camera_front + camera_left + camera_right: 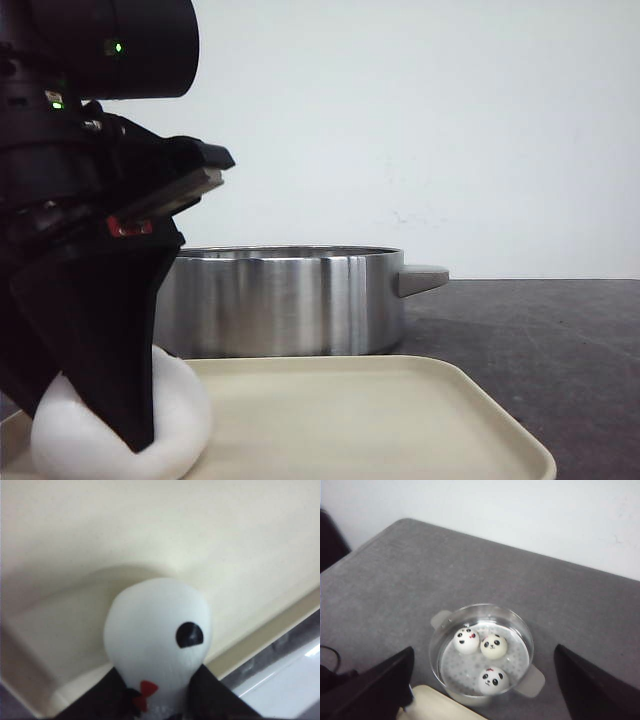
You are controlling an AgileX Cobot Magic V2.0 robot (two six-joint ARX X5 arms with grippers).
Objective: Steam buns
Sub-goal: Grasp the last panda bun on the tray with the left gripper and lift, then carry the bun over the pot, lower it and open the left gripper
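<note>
1. While the left gripper [110, 400] reaches down at the near left corner of the cream tray [400, 420], its dark fingers [100, 340] straddle a white panda bun [175, 420] that sits on the tray floor.
2. From the left wrist camera, the same bun [157, 630] fills the gap between the two fingertips [210, 695]; both press against its lower sides, so the jaws are closed down to the bun's width and grip it.
3. One black oval eye and a small red mark show on that bun's surface; the rest of its face is hidden.
4. Behind the tray stands a stainless steel steamer pot [285, 300] with a grey side handle [422, 277], resting on the dark grey table [540, 340].
5. Seen from the right wrist camera, high above the table, the pot [482, 652] holds three more panda buns [493, 646] on its perforated steaming plate.
6. Two of them lie side by side and almost touching toward the far side of the plate; the third [493, 679] lies apart, near the rim closest to the tray.
7. A corner of the tray [440, 705] shows just beside the pot.
8. The right gripper [485, 700] hangs in the air with its two fingers [590, 690] spread wide apart and nothing between them.
</note>
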